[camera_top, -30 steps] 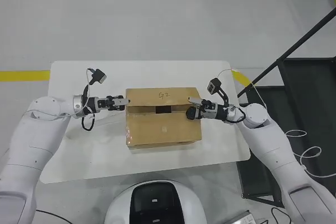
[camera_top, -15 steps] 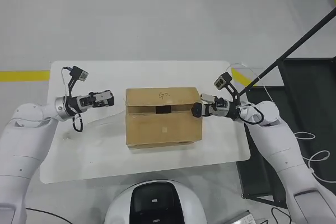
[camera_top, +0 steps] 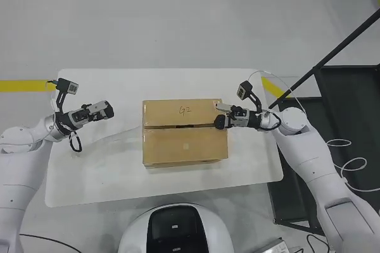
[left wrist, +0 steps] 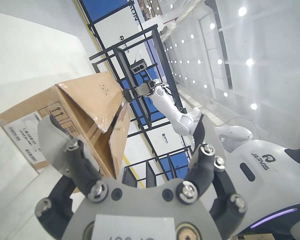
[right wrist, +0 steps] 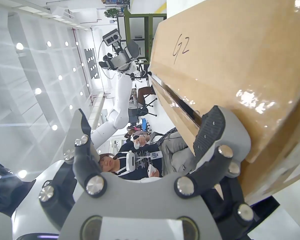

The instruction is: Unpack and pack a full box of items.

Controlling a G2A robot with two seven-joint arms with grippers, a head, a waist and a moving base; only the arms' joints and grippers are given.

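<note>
The cardboard box (camera_top: 185,136) sits in the middle of the desk (camera_top: 101,177) before me, its flaps down with a slit along the seam. My right fingers (camera_top: 220,122) are spread wide, one against the box's right end at that seam. My left fingers (camera_top: 105,109), also wide and empty, hang well apart from its left side.

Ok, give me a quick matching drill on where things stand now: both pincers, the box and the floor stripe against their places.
1 left pincer
2 right pincer
3 box
4 yellow stripe

A open, at the box's end by its top slit
B middle of the table, top folded over, thin slit left
C open, over bare table, apart from the box
D on the floor beyond the table

Pairs: 1-C, 2-A, 3-B, 4-D
</note>
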